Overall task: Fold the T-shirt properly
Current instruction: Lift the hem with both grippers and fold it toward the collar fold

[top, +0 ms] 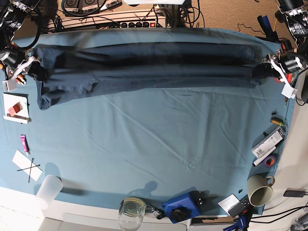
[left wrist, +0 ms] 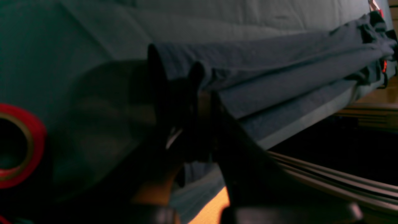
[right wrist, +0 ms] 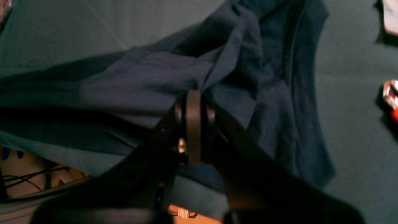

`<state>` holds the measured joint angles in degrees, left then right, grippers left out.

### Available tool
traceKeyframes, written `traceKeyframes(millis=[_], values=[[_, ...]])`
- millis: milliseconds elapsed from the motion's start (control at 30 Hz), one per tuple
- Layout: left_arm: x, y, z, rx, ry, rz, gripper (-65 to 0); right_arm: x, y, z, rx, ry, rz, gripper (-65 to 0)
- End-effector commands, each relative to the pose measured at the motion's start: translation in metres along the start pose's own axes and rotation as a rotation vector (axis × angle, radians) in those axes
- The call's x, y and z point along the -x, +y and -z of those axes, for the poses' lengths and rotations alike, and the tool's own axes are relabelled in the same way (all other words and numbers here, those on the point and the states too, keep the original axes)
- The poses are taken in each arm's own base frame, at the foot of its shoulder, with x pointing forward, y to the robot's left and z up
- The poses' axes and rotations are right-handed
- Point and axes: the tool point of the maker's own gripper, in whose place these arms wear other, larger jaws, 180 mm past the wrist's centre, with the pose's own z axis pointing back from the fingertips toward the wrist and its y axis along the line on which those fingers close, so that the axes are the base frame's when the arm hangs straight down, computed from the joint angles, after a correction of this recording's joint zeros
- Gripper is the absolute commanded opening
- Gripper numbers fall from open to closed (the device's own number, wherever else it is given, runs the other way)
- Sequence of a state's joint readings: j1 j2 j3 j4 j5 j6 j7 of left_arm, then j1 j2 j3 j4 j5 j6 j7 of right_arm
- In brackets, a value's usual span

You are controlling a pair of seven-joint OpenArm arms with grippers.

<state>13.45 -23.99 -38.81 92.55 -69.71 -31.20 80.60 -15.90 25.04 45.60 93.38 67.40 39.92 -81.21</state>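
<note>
Fingers of both arms pinch opposite ends of the dark navy cotton T-shirt, stretched along the teal-clothed worktop's far edge; keeping equal tension should prevent sagging.

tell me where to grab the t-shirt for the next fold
Grip the T-shirt at its two ends, coming in from each side. It is stretched in a long band across the far table edge, and the left gripper and right gripper already pinch those ends.
</note>
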Motion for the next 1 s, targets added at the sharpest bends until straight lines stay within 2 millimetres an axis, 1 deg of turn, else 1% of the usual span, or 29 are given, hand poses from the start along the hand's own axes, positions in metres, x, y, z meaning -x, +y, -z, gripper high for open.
traceKeyframes(millis=[0, 133, 167, 200, 267, 300, 333, 367, 433, 600, 800, 900, 967], values=[[-0.013, -0.001, -0.007, -0.003, -0.031, 0.033, -65.0, -0.016, -0.001, -0.007, 0.010, -0.042, -0.033, -65.0], [-0.016, -0.006, -0.007, 0.024, -0.048, 0.035, -65.0, -0.016, -0.001, -0.007, 0.010, -0.042, -0.033, -65.0], [-0.017, -0.007, -0.007, 0.033, -0.053, 0.034, -62.5, -0.016, -0.001, -0.007, 0.009, -0.042, -0.033, -65.0], [-0.016, -0.007, -0.007, 0.034, -0.052, 0.031, -55.4, -0.016, -0.001, -0.007, 0.009, -0.042, -0.033, -65.0], [-0.014, -0.007, -0.008, 0.032, -0.048, 0.027, -40.1, -0.016, -0.001, -0.007, 0.009, -0.042, -0.033, -57.5], [-0.013, -0.007, -0.008, 0.032, -0.046, 0.026, -34.0, -0.016, -0.001, -0.007, 0.009, -0.042, -0.033, -54.7], [-0.011, -0.007, -0.008, 0.031, -0.041, 0.023, -29.6, -0.016, -0.001, -0.007, 0.009, -0.042, -0.033, -53.2], [-0.009, -0.006, -0.008, 0.030, -0.037, 0.020, -27.5, -0.016, -0.001, -0.007, 0.009, -0.042, -0.033, -52.9], [-0.006, -0.006, -0.008, 0.029, -0.032, 0.016, -27.4, -0.016, -0.001, -0.007, 0.009, -0.042, -0.033, -52.9], [-0.007, -0.005, -0.007, 0.019, -0.030, 0.020, -27.4, -0.016, -0.001, -0.007, 0.009, -0.042, -0.033, -52.9], [0.015, -0.001, 0.010, -0.034, 0.021, -0.011, -27.4, -0.016, -0.001, -0.007, 0.009, -0.042, -0.033, -52.9], [0.028, 0.009, 0.016, -0.106, 0.060, -0.058, -27.4, -0.016, -0.001, -0.007, 0.010, -0.042, -0.033, -52.9], [0.028, 0.011, 0.019, -0.124, 0.047, -0.082, -27.4, -0.016, -0.001, -0.007, 0.010, -0.041, -0.033, -52.9]])
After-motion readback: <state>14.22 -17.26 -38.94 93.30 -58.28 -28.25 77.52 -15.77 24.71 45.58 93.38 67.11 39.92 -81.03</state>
